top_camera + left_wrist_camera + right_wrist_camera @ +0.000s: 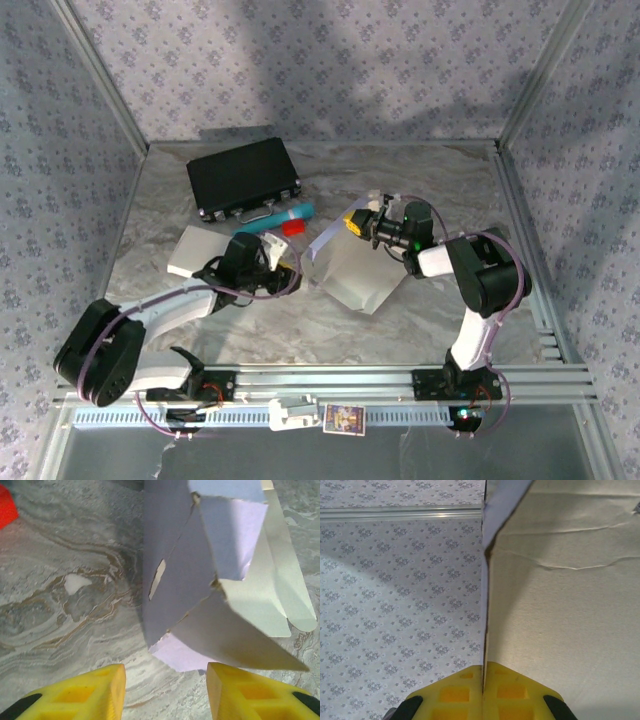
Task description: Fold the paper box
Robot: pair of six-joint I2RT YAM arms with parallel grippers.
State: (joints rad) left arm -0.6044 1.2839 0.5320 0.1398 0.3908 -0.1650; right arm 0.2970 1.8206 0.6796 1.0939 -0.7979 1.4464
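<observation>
Here the right hand (483,674) pinches the paper box (560,620) edge.

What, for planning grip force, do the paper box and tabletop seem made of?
The paper box: thin matte cardboard, judging by crisp creases and a fibrous, ragged edge. The tabletop: smooth grey marble-patterned surface, faintly glossy; likely a printed covering, though stone can't be excluded.
</observation>
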